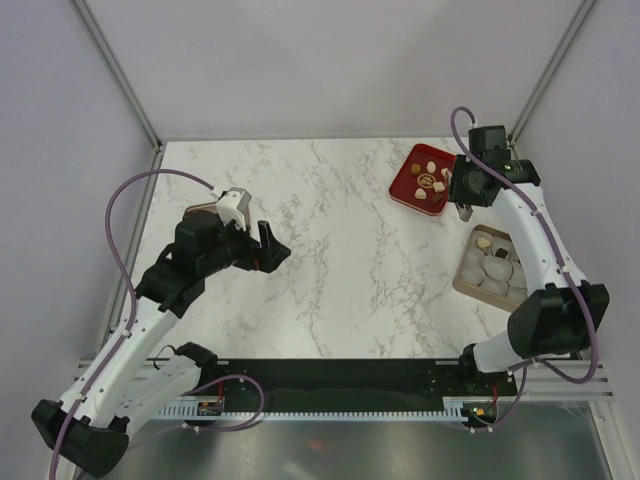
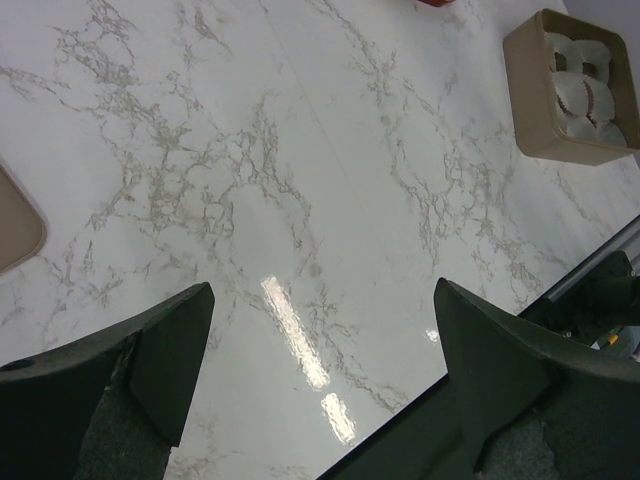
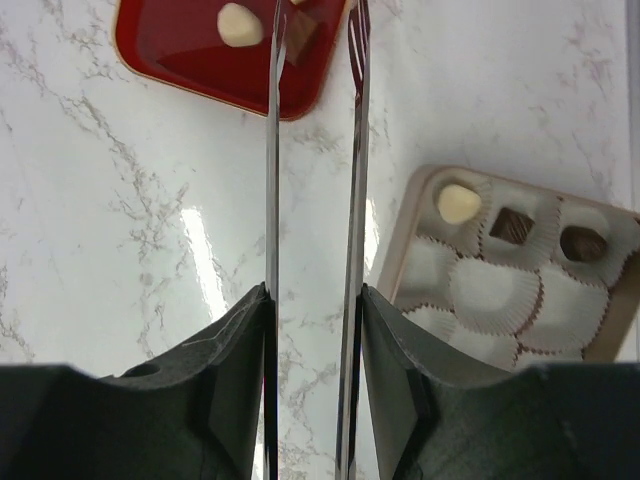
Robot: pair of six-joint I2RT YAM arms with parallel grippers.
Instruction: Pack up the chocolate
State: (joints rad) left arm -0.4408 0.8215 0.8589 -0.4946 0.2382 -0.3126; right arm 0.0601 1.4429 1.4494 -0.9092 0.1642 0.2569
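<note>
Chocolate [image 3: 240, 25] lies in two places. Several small lumps, mostly cream, sit on the red tray [image 3: 170, 40] at the far right of the marble table [image 1: 340, 250]. Three more, one cream and two dark, rest in paper cups inside the tan box [image 3: 398, 245] just nearer the arm bases.

The right arm [image 1: 535, 240] rises from its base to a high elbow at the right edge. It then reaches forward, with its wrist bent over the tray's right side. The right gripper [image 1: 466, 208] carries two long thin blades that stand partly apart. In the wrist view a brown square piece [image 3: 300, 35] on the tray shows between them, with red tray visible beside it, so the blades are not clamped on it.

The left arm [image 1: 150, 300] stretches forward and inward over the left half of the table. The left gripper [image 2: 320, 370] has its jaws spread wide above bare marble and holds nothing. A tan lid [image 2: 15, 225] lies just beside it.
</note>
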